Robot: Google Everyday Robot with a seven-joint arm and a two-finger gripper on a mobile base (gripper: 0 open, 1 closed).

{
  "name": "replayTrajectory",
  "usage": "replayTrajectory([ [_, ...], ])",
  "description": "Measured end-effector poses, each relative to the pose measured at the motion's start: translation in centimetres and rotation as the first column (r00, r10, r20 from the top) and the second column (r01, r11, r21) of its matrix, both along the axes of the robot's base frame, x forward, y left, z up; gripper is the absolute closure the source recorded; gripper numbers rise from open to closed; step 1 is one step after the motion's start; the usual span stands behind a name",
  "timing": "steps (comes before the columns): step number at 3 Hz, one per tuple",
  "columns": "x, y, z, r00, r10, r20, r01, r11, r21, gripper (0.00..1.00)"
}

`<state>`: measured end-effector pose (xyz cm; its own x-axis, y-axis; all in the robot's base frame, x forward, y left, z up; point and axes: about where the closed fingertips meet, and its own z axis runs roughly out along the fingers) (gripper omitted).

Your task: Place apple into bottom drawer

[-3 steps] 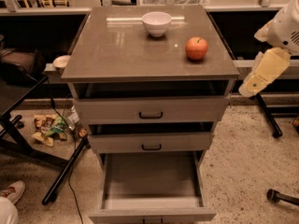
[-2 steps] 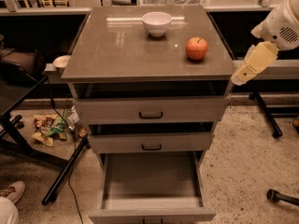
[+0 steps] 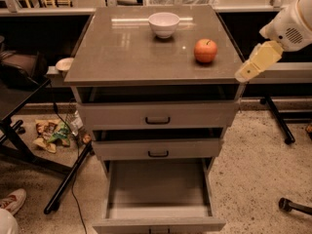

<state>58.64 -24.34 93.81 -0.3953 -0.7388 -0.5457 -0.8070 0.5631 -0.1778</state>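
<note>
Round, glossy red-orange apple (image 3: 205,50) on smooth grey cabinet top (image 3: 122,48), 4 o'clock of white bowl (image 3: 164,24). Below, bottom drawer (image 3: 158,213) open, plain grey. Cream gripper (image 3: 246,71) at apple's 3 o'clock, nearer than before; grip cannot be told.

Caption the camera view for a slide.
Apple and white bowl on the cabinet top, bottom drawer open, tool hovering just off the top's edge nearest the apple.

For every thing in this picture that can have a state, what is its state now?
Small round red-orange apple: upright on the grey cabinet top, not held.
White bowl: upright, nothing seen inside.
Deep grey bottom drawer: pulled out, empty.
Two shallower grey drawers above: nearly or fully shut.
Gripper: at the cabinet top's right edge, apart from the apple, empty.
</note>
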Motion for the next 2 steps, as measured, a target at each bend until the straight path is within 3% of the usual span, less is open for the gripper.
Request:
replayTrajectory([
  [2, 9.0, 0.8, -1.5, 0.9953, -0.07, 0.068, 0.058, 0.985, 0.165, 0.0],
])
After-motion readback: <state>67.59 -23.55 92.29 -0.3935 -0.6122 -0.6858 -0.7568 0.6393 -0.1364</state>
